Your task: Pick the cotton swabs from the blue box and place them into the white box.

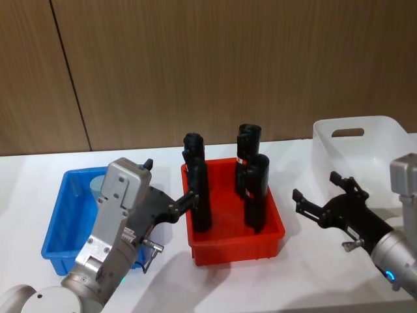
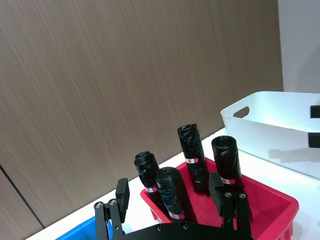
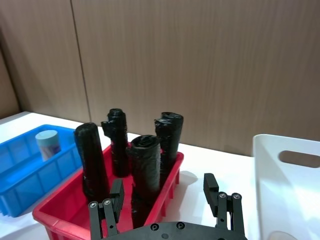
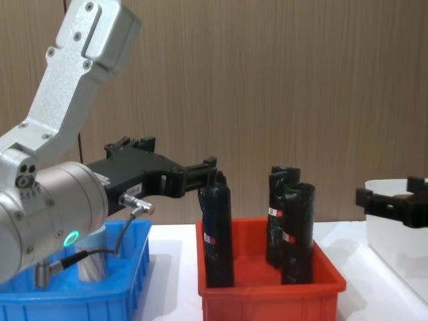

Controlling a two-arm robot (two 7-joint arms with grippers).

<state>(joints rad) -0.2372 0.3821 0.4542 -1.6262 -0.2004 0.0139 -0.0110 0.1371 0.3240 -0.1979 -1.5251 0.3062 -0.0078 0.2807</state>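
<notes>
The left gripper (image 2: 170, 192) hangs by the red box, fingers apart, beside its black rolls; the right gripper (image 1: 315, 186), also spread, idles by the white box (image 1: 391, 140).

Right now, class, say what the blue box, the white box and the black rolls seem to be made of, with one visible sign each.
The blue box: moulded plastic, smooth, glossy, rimmed edge. The white box: plastic, seemingly translucent, matte, moulded handle cut-out. The black rolls: probably thin plastic film, wrinkled and shiny, twisted tops.
</notes>
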